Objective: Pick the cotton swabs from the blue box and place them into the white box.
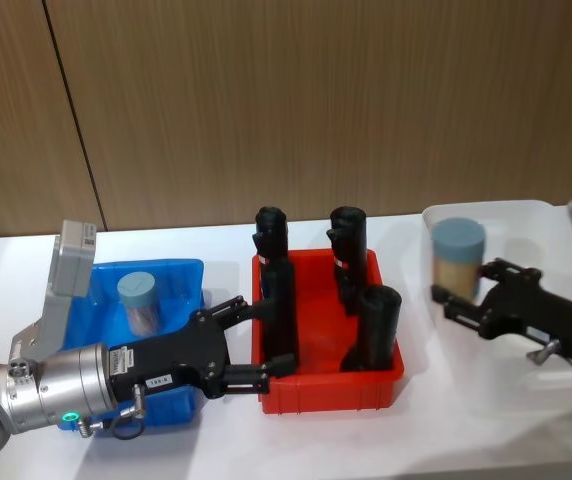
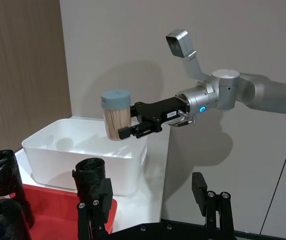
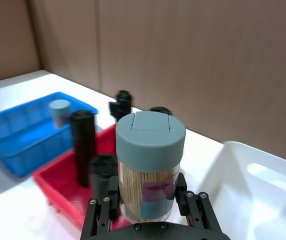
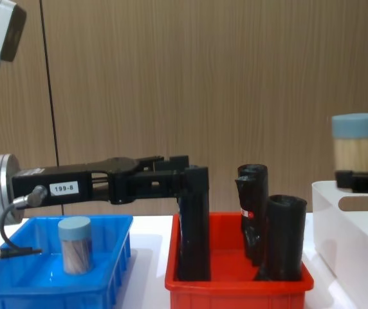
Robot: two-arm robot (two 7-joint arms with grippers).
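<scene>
right gripper (image 1: 458, 292) jaws are clamped on a cotton swabs jar (image 1: 458, 252), pads low on the clear wall, lid (image 3: 150, 135) free above them. the jar is upright and in the air, on the far side of the red bin (image 1: 331, 388) from the blue box (image 1: 181, 268). it hangs over the white box (image 1: 526, 212) at the end nearest the red bin, above the rim and not yet set down.

left gripper (image 1: 254, 340) jaws are spread with nothing in them. tips sit at the red bin's blue-box-side wall, by a black roll (image 1: 279, 300); can't tell if they touch it.

second jar (image 1: 138, 300) stands upright inside the blue box, just beside the red bin, partly behind the left arm.

handling, my read: the jar is light and rigid, with a smooth plastic wall, so likely slippery under hard pads. take it square across the body below the lid, not on the lid, which could pop or let it twist. keep it vertical and lower it to the white box floor before letting go. it's tall and narrow and would tip if dropped.
</scene>
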